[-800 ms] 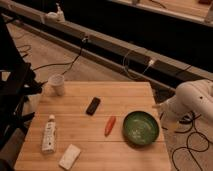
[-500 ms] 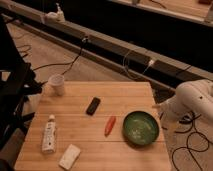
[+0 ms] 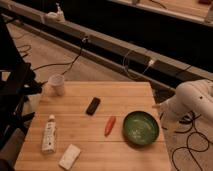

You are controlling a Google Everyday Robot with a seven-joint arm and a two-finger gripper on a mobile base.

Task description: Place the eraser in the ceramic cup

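While the pincer (image 3: pixel 161 107) hangs off the 3 o'clock edge of the table (image 3: pixel 125 95), open and empty, the eraser (image 3: pixel 92 106) lies flat near the table's middle, apart from everything else, its long axis running roughly 1 to 7 o'clock. From it, the cup (image 3: pixel 57 84) stands upright at 10 o'clock near the far left corner, and the carrot (image 3: pixel 110 125) lies at 5 o'clock.

The eraser looks light, stiff and slightly grippy, so it should neither slip nor crush. Because it is low and flat, it is best taken across its narrow width at mid-length, with the jaws coming down on the long sides, close to the wood. The cup looks light and breakable, with a small mouth. I would release the eraser end-first, just above the rim.
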